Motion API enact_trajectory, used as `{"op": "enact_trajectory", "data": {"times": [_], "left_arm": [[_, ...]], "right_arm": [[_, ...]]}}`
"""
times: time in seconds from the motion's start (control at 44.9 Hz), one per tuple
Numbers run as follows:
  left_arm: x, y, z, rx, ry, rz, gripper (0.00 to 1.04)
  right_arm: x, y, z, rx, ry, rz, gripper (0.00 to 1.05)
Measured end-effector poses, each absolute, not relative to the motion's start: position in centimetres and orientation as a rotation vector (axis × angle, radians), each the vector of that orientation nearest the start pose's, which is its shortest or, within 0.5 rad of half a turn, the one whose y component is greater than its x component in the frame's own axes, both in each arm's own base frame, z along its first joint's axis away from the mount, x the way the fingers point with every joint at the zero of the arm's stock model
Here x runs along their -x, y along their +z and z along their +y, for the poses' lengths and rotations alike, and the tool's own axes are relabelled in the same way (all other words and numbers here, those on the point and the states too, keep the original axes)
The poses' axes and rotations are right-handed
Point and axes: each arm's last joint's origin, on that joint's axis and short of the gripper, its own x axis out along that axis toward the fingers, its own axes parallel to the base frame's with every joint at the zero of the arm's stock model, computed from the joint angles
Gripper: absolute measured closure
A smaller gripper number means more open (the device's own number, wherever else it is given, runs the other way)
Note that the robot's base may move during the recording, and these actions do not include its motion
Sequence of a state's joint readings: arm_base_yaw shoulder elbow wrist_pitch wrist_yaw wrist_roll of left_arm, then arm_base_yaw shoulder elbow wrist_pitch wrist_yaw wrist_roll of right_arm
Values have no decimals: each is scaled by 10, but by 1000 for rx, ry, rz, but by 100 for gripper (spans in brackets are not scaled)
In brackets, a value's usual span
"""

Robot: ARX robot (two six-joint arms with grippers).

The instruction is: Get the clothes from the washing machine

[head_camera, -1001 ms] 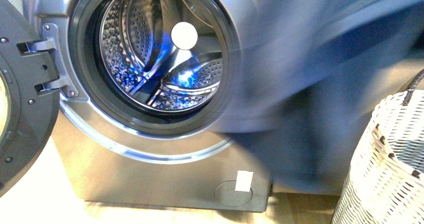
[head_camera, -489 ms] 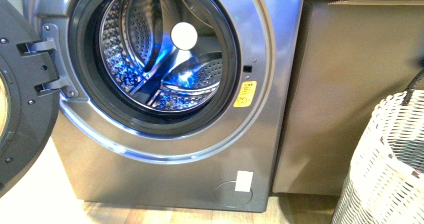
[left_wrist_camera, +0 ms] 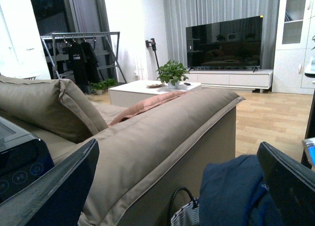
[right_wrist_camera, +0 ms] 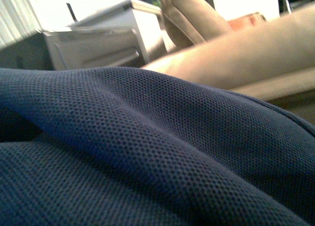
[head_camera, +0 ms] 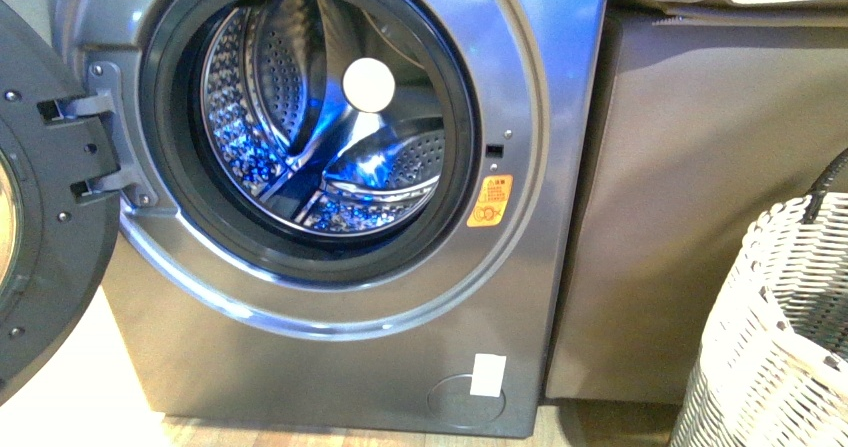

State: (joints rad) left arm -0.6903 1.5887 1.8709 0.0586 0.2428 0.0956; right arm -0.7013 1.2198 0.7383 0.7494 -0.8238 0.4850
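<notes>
Navy mesh cloth fills the lower two-thirds or so of the right wrist view. That's the clothes (right_wrist_camera: 157, 152), so close to the lens that the right gripper is hidden, and I can't tell if it's pinching anything. Left wrist view shows what looks like the same bundle bunched up just beside the woven basket (left_wrist_camera: 185, 215), below the back of the taupe sofa (left_wrist_camera: 162, 132). Left gripper (left_wrist_camera: 177, 145) is spread wide open. Out front, the washing machine (head_camera: 560, 167) stands with its door (head_camera: 40, 217) swung open, the drum (head_camera: 260, 87) steel glowing blue.
</notes>
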Motion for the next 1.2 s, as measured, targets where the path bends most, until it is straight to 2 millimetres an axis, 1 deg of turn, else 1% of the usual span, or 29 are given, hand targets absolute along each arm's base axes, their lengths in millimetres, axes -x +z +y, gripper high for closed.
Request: {"op": "enact_trajectory", "data": {"times": [0.022,0.133,0.289,0.334,0.512,0.623,0.69,0.734,0.779,0.823,0.845,0.868,0.89,0.912,0.934,0.957,1.001,1.068,1.09,1.112,1.135,1.157,1.179,1.201], "left_arm": [[-253,525,-218,-9,-906,-388,6],[-253,525,-218,-9,-906,-388,6],[-253,525,-218,-9,-906,-388,6],[-253,525,-218,-9,-906,-388,6],[-253,525,-218,-9,-906,-389,6],[-253,525,-218,-9,-906,-389,6],[-249,525,-218,21,-729,-272,13],[-246,515,-207,17,-515,-143,20],[-241,499,-192,2,-333,-74,27],[-234,484,-175,5,-191,-55,34],[-233,481,-171,8,-160,-54,36],[-229,473,-162,13,-111,-55,40],[-223,462,-147,19,-68,-59,45],[-219,455,-138,24,-50,-66,49],[-212,443,-125,29,-27,-74,54],[-210,439,-120,32,-20,-76,56],[-203,421,-105,35,7,-81,63],[-194,392,-90,30,5,-72,74],[-192,387,-88,28,3,-69,75],[-189,378,-84,26,2,-66,79],[-185,365,-78,24,-8,-62,84],[-183,357,-75,21,-10,-58,88],[-182,353,-73,20,-11,-56,90],[-180,345,-70,18,-12,-51,93]], "right_arm": [[-214,305,-155,-311,146,-124,99],[-221,272,-167,-331,89,-29,99],[-228,232,-175,-342,41,68,99],[-231,217,-176,-346,31,104,99],[-243,174,-174,-340,11,207,99],[-254,138,-171,-333,-19,284,99],[-256,128,-171,-337,-28,308,99],[-258,122,-170,-339,-33,320,99],[-260,117,-170,-342,-35,332,99],[-262,112,-171,-344,-47,345,99],[-262,110,-172,-345,-50,348,99],[-263,108,-172,-346,-54,354,99],[-264,107,-173,-346,-58,358,99],[-265,105,-175,-342,-66,360,99],[-268,104,-176,-339,-73,361,99],[-268,104,-177,-338,-76,361,99],[-271,103,-179,-334,-81,361,99],[-276,101,-181,-322,-77,358,99],[-276,101,-181,-321,-76,358,99],[-278,100,-181,-318,-73,360,99],[-280,98,-182,-317,-71,363,94],[-280,97,-182,-317,-72,365,92],[-281,96,-182,-318,-73,367,89],[-282,95,-182,-319,-73,370,85]]}}
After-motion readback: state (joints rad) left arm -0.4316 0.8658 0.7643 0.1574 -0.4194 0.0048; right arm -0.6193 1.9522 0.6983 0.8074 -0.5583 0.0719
